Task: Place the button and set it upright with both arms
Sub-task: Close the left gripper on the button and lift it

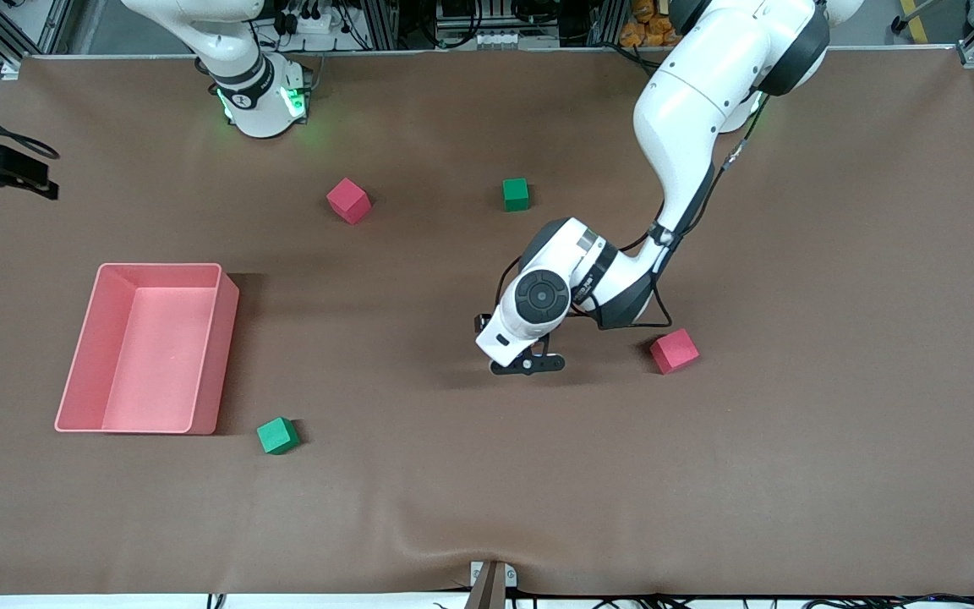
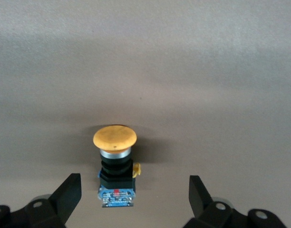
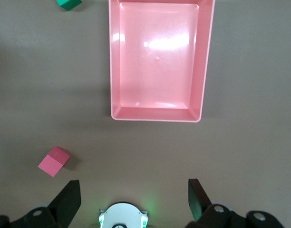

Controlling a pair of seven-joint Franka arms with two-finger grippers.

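In the left wrist view the button (image 2: 115,164) rests on the brown mat, with an orange round cap, a black body and a blue end block. It lies between the tips of my left gripper (image 2: 134,191), nearer one finger, and neither finger (image 2: 67,194) touches it. Whether it stands upright I cannot tell. In the front view the left gripper (image 1: 529,365) hangs low over the middle of the table and hides the button. My right gripper (image 3: 133,190) waits open and empty, high above the table near the right arm's base (image 3: 122,216).
A pink bin (image 1: 215,355) stands empty toward the right arm's end. Red cubes (image 1: 348,200) (image 1: 674,351) and green cubes (image 1: 516,194) (image 1: 277,436) are scattered on the mat. The red cube beside the left hand is the closest.
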